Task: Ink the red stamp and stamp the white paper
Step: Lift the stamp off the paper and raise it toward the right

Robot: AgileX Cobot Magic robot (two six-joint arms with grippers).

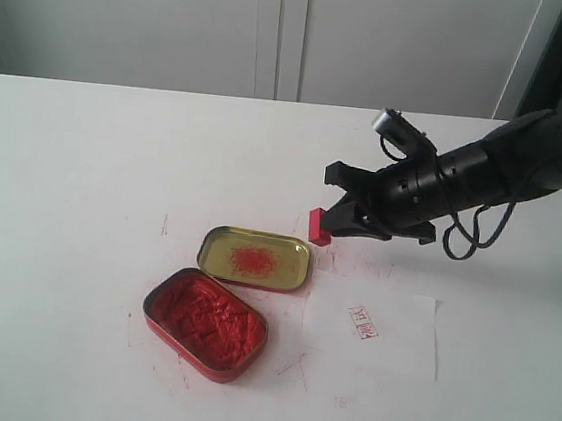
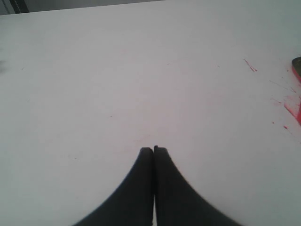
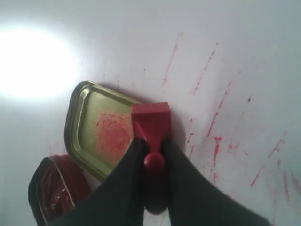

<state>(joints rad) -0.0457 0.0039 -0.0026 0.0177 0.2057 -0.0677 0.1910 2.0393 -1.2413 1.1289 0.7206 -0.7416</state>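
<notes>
- White table under bright light, with pale wall panels behind the far edge. Red ink streaks are scattered over the middle of the surface.
- Right gripper: reaches in from the right. The jaws are closed to a narrow gap, clamped on the knob of the red stamp.
- The stamp hangs in the grip just past the far-right corner of the gold lid, tilted, with the square base leading toward the left. Whether the base touches the table, I cannot tell.
- The lid lies open side up, centre of the table, with a red smudge in its middle.
- Tin of red ink: near-left of the lid, close against it, open, with the red filling exposed.
- White paper: flat on the table, near-right of the lid and nearer than the stamp. Its edges are faint against the table. A small red imprint sits on its left half.
- Left gripper: fingers pressed together with nothing between them, over bare table. Only a sliver of the tin's red rim shows at the edge of its wrist view.
</notes>
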